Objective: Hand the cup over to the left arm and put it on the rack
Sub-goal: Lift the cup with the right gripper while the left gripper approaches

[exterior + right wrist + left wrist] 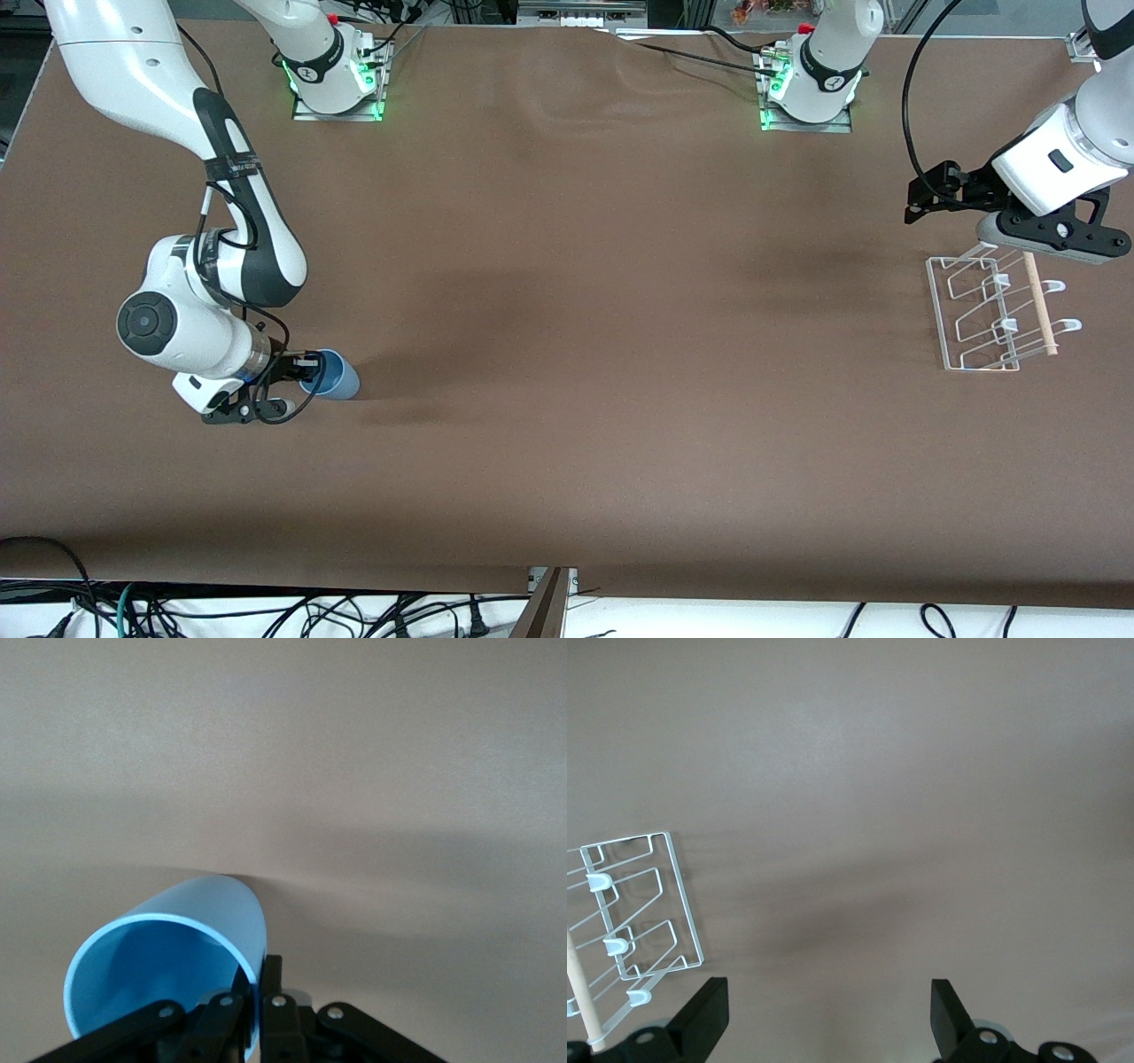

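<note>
The light-blue cup (337,377) lies on its side low at the table near the right arm's end, its open mouth toward the right gripper (306,372). In the right wrist view the right gripper (259,992) is shut on the cup's (177,939) rim, one finger inside the mouth and one outside. I cannot tell whether the cup touches the table. The left gripper (1050,235) hangs open and empty over the edge of the white wire rack (974,315) that is farther from the front camera. In the left wrist view its jaws (830,1005) stand wide apart, with the rack (642,904) beside them.
A light wooden dowel (1038,301) lies along the rack, also seen in the left wrist view (580,992). The brown table (576,310) spans between the two arms. Cables hang below the table's front edge (266,611).
</note>
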`<action>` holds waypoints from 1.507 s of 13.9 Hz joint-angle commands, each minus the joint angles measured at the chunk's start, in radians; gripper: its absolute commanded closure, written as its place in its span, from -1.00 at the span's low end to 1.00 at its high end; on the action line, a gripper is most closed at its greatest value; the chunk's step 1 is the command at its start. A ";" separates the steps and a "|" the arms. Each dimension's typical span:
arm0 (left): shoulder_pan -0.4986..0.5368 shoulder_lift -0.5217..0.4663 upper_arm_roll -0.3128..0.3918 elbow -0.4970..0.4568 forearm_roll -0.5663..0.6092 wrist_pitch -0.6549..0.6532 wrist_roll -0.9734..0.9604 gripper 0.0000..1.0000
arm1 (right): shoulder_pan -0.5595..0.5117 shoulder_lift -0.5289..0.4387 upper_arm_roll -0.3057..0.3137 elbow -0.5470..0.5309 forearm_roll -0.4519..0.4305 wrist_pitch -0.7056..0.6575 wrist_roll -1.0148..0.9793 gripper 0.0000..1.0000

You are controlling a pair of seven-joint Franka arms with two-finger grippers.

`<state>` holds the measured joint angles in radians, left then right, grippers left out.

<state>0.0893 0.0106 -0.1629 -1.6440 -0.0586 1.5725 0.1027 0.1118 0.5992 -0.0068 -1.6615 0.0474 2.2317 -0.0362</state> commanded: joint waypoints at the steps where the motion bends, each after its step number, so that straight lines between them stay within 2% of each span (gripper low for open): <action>1: -0.003 0.005 -0.003 0.016 0.020 0.003 -0.008 -1.00 | -0.003 0.011 0.008 0.011 0.020 0.016 0.001 1.00; 5: 0.003 0.003 0.000 0.015 0.020 0.004 -0.005 -1.00 | -0.001 0.008 0.039 0.094 0.147 -0.030 -0.007 1.00; 7: 0.003 0.005 0.000 0.015 0.020 0.004 -0.005 -1.00 | 0.000 0.007 0.079 0.146 0.199 -0.073 -0.004 1.00; 12: 0.003 0.008 0.002 0.013 0.017 0.000 -0.005 -1.00 | 0.000 0.005 0.206 0.267 0.294 -0.152 0.126 1.00; 16: 0.003 0.058 0.003 0.015 -0.027 -0.050 0.006 -1.00 | 0.000 0.002 0.312 0.301 0.477 -0.150 0.260 1.00; 18: -0.003 0.092 0.002 0.016 -0.094 -0.062 0.006 -1.00 | 0.014 0.010 0.356 0.327 0.508 -0.138 0.301 1.00; 21: 0.009 0.109 0.006 0.019 -0.142 -0.083 0.110 -1.00 | 0.069 0.013 0.363 0.338 0.517 -0.133 0.308 1.00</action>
<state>0.0902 0.1088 -0.1608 -1.6468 -0.1532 1.5231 0.1257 0.1536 0.5969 0.3481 -1.3531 0.5387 2.1002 0.2557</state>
